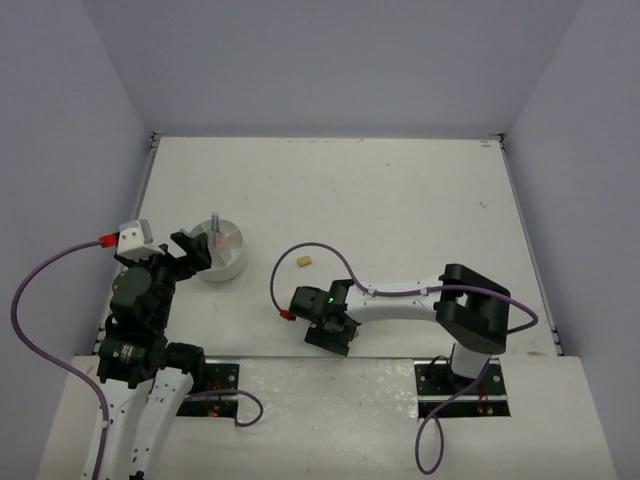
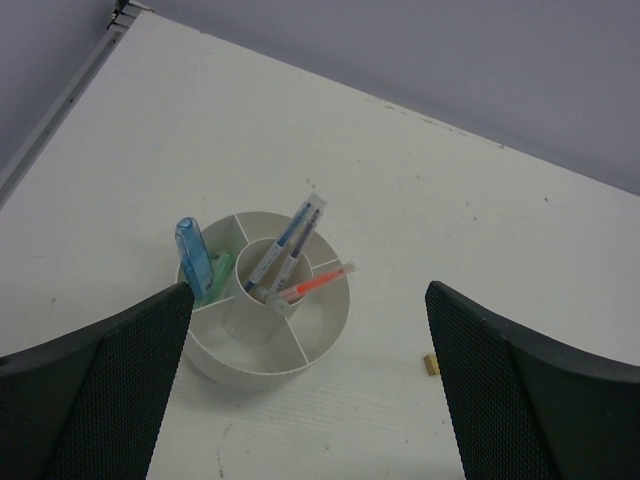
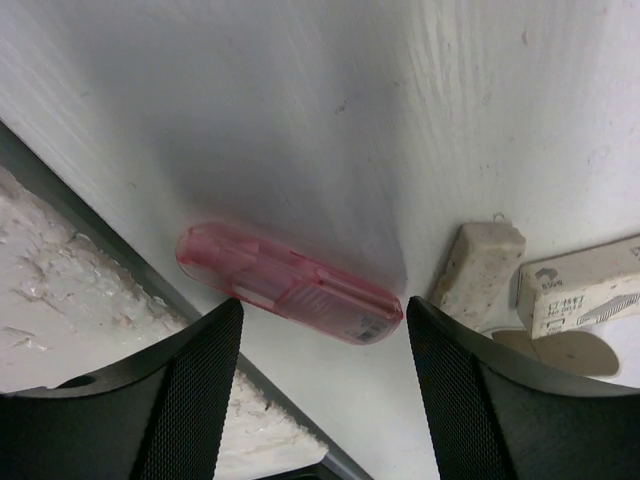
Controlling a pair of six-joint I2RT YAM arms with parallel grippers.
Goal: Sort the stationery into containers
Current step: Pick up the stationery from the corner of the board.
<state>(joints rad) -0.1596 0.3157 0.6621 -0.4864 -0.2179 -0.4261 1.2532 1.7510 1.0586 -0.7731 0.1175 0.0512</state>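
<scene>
right claw (image 3: 322, 340) hangs spread apart astride a pink marker (image 3: 290, 285) lying just beside the near edge of the counter (image 1: 400, 200). best to pinch its middle squarely, clear of the tan eraser (image 3: 475, 270) close by. left claw (image 2: 308, 300) gapes wide, empty, near the round white holder (image 2: 250, 368); open counter lies between marker and holder.

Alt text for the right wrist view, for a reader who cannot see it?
A pink marker lies flat on the white table, framed by the right gripper's open black fingers. To its right, a grey-tan eraser and a white printed eraser sit side by side.
</scene>
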